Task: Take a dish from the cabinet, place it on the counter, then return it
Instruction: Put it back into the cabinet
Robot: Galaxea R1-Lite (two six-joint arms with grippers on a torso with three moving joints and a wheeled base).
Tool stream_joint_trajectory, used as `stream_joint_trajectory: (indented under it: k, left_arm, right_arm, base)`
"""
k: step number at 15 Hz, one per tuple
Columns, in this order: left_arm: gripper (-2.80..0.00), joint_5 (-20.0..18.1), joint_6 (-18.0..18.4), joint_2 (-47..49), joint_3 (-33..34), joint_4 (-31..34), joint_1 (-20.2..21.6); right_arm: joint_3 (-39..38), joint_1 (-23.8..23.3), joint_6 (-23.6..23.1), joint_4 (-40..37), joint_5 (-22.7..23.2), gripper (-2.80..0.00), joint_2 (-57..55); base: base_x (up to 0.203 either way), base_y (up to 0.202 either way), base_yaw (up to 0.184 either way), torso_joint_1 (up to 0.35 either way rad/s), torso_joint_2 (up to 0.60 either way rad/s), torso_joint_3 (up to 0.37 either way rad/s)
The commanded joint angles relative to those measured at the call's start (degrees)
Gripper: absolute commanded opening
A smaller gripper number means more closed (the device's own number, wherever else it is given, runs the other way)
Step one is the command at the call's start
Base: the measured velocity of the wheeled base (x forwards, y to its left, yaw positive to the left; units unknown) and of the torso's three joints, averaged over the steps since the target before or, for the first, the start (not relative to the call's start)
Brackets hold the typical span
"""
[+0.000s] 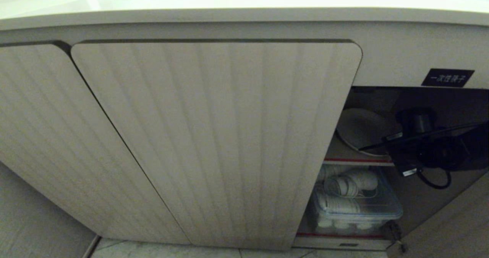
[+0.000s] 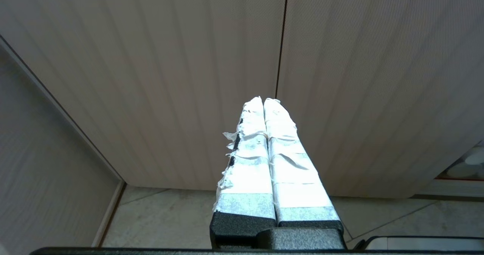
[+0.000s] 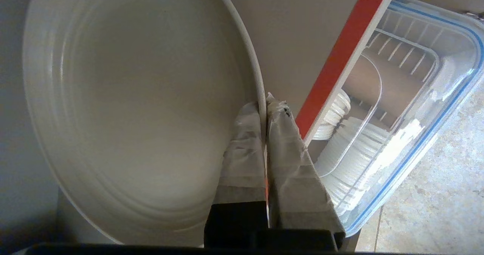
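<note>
Right wrist view: I saw my right hand (image 3: 266, 107) clamped on the dish (image 3: 132, 96) rim, dish on the cabinet (image 1: 214, 135) shelf.
Left hand (image 2: 263, 103): closed, empty.

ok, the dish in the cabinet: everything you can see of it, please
The dish is a plain round cream-white plate, shallow, with a low raised rim and faint concentric rings in its well; it looks like glazed ceramic. It sits on the upper shelf inside the open cabinet, tilted toward the opening rather than lying flat. The right gripper has its jaws shut on the rim. A clear bin of white dishware sits on the shelf below.
</note>
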State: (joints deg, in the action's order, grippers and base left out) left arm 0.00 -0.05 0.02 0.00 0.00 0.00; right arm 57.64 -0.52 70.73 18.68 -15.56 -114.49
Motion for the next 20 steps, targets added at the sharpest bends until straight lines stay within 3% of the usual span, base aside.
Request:
stream_joint_trajectory:
  k: [1,20]
  left_arm:
    - [-2.8,0.0,-0.12,-0.02,0.0,0.0,0.0]
    - [-2.8,0.0,-0.04,-0.02,0.0,0.0,0.0]
  right_arm:
    - [-0.11,0.0,0.29,-0.43,-0.09,-2.8,0.56]
    - [0.86,0.0,-0.94,-1.9,-0.09,-2.8,0.44]
  base:
    - [0.0,0.0,0.0,0.0,0.0,0.0]
    - [0.0,0.0,0.0,0.0,0.0,0.0]
